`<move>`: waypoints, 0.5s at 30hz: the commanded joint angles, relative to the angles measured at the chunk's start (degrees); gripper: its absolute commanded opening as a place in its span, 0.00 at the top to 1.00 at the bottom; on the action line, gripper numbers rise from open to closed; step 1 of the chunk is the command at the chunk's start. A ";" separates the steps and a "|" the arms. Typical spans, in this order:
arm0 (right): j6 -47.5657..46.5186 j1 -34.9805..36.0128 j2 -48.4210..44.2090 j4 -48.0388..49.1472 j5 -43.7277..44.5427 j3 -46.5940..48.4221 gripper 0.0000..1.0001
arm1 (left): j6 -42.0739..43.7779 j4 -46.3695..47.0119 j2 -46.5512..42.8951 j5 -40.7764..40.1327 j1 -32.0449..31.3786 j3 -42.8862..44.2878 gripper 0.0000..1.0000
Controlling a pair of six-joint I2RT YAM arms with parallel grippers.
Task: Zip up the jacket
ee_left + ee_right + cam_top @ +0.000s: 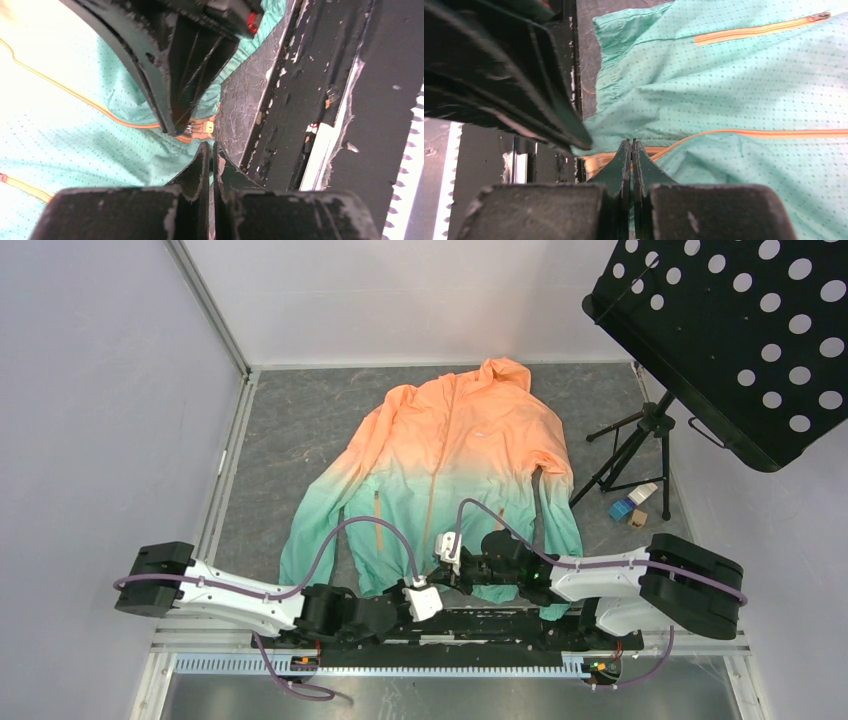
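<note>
The jacket (450, 440) is lying flat and face up on the grey tabletop (300, 430), hood pointing away from the arms, orange shoulders fading to a mint hem at the near edge. Both arms are reaching in low and meeting at the bottom of the centre zipper (749, 132).

Over to the right claw (631, 143): its fingers are pressing together right on the orange zipper tape at the hem, pinching the jacket there. In its wrist view a pocket zip (754, 31) is running across the mint cloth above.

The left claw (210, 147) is sitting just beside it at the fabric's edge, fingers squeezed together. Its tips are pointing at the small orange zipper end (202, 129), where a bit of metal is glinting. Whether any hem is caught between those fingers, I cannot tell.

Off to the far right a black perforated music stand (730, 330) is leaning over the scene, and a few small blocks (630, 508) are lying by its tripod legs.
</note>
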 commanded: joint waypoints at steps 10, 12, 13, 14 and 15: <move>8.27 -0.35 1.46 27.40 25.78 -7.52 1.00 | -8.88 1.99 1.12 -5.47 -6.65 4.30 0.98; 7.52 -0.35 1.99 30.25 28.89 -7.47 1.00 | -8.33 -0.76 3.24 -6.71 -7.45 6.71 0.98; 6.66 -0.42 2.07 29.90 30.82 -6.68 1.00 | -8.28 -1.10 3.95 -6.90 -7.75 7.46 0.98; 5.41 -0.56 2.29 28.98 32.01 -5.66 1.00 | -8.50 -1.06 4.51 -6.95 -8.08 7.75 0.98; 4.14 -0.69 2.45 27.43 33.10 -4.17 1.00 | -8.89 -0.42 4.82 -6.94 -8.26 7.63 0.98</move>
